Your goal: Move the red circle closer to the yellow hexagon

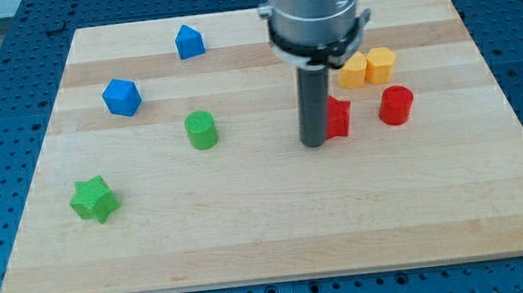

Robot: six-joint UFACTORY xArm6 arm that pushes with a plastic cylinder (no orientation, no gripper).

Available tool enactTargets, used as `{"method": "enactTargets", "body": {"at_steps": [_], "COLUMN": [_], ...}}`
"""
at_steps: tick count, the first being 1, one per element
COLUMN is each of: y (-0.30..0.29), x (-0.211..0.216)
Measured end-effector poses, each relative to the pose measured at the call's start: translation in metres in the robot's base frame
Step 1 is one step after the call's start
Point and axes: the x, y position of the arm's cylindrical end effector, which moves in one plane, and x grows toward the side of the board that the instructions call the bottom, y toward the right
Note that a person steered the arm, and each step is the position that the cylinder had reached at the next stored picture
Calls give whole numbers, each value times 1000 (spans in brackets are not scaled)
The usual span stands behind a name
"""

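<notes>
The red circle (396, 105) stands right of centre on the wooden board (278, 222). The yellow hexagon (380, 63) sits just above it, toward the view's top, touching a second yellow block (354, 71) on its left. My tip (314, 142) rests on the board left of the red circle. Another red block (338, 118) lies between the tip and the red circle, touching or nearly touching the rod's right side. The rod hides that block's left edge.
A green cylinder (201, 130) stands left of the tip. A green star (92, 199) is at the lower left. A blue block (122, 96) sits at the left and another blue block (189, 42) near the top edge.
</notes>
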Motion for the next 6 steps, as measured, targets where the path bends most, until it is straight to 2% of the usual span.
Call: {"method": "enactTargets", "body": {"at_steps": [1, 2, 3, 4, 5, 6], "y": [29, 31, 31, 42, 68, 100], "x": [-13, -13, -9, 13, 27, 20]}}
